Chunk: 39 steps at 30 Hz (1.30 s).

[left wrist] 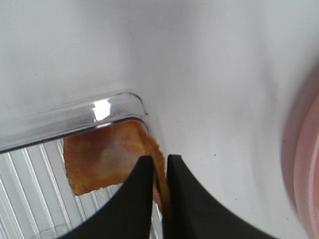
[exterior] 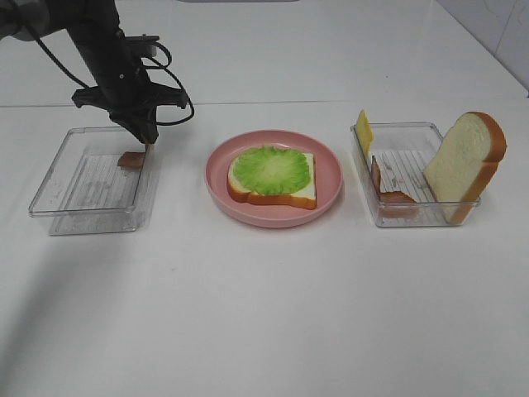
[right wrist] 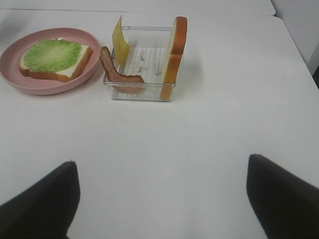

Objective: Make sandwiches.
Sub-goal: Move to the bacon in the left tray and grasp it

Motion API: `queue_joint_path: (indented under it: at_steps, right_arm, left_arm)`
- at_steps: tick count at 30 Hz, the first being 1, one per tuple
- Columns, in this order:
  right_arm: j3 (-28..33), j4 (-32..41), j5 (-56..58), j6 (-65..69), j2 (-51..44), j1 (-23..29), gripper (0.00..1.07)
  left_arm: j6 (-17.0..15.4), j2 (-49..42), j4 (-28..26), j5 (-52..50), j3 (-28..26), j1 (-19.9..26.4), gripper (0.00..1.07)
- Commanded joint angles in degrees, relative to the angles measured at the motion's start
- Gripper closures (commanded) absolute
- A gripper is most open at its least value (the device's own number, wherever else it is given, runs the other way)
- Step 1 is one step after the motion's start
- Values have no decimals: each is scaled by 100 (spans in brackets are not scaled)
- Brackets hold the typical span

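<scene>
A bread slice [exterior: 285, 197] topped with ruffled green lettuce [exterior: 271, 169] lies on the pink plate [exterior: 331, 178]. My left gripper [exterior: 147, 142] reaches down into the far right corner of the left clear tray [exterior: 91, 219]. Its fingers [left wrist: 137, 199] are pinched on the upturned edge of a reddish-brown bacon strip [left wrist: 102, 159], which still rests in the tray. The right tray [exterior: 413, 131] holds a yellow cheese slice [exterior: 364, 132], another bacon strip [exterior: 395, 192] and a leaning bread slice [exterior: 467, 161]. My right gripper [right wrist: 162, 162] hovers open over bare table, well short of that tray.
The left arm and its cable [exterior: 169, 78] stand over the far left of the table. The plate sits between the two trays. White tabletop [exterior: 264, 314] stretches across the front.
</scene>
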Motion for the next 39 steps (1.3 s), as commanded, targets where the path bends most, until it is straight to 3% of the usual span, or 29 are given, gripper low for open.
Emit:
queue_joint_path:
  at_steps: [1, 8, 12, 39]
  right_arm:
    - [6, -34, -17, 0, -115, 11, 25]
    - [6, -34, -17, 0, -115, 11, 25]
    - [6, -34, -17, 0, -115, 11, 25]
    - [6, -34, -17, 0, -115, 11, 25]
  left_arm:
    - [-52, 0, -103, -34, 17, -34, 101]
    - [-69, 0, -338, -57, 17, -34, 100]
    - [-29, 0, -487, -57, 17, -34, 107]
    - [-143, -304, -430, -115, 17, -34, 107]
